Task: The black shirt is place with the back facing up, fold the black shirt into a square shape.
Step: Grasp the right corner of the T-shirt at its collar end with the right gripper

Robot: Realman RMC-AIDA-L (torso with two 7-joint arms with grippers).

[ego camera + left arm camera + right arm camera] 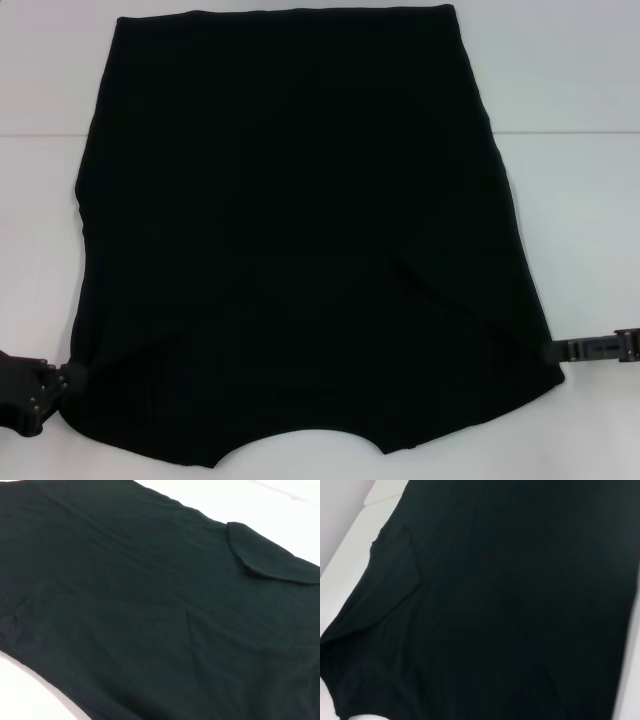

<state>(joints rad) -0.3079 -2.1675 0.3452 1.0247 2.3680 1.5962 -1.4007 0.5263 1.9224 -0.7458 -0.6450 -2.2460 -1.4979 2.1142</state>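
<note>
The left gripper [62,376] sits low at the near left corner of the black shirt [300,230], the right gripper [560,350] at its near right edge; I cannot tell whether either's fingers grip cloth. The shirt lies flat, sleeves folded in, bare white worktop [580,200] on both sides.

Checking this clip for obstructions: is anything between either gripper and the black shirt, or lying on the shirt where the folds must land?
Nothing visible. The left gripper and the right gripper both sit right at the near side edges of the black shirt. The shirt lies flat on the white table, sleeves already folded in, with no other object on it.
</note>
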